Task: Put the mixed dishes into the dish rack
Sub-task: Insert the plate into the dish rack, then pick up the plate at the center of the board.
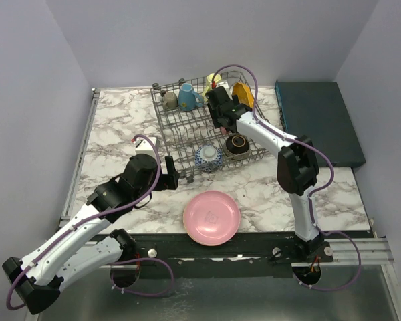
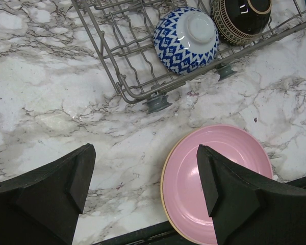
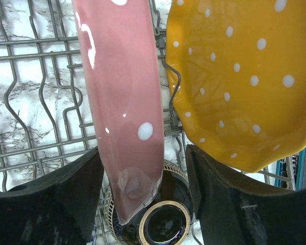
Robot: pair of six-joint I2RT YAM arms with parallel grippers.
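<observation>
Dish rack [image 1: 165, 122], counter's far middle | loaded: mugs [image 1: 187, 97], two bowls [image 1: 208, 158], orange plate [image 3: 239, 76] | right gripper [image 3: 143, 173]: jaws spread around pink dotted plate [image 3: 125, 76], upright among tines | left gripper [image 2: 144, 153]: wide apart, empty | remaining: plain pink plate [image 1: 211, 217], near edge; looks like the last one.
</observation>
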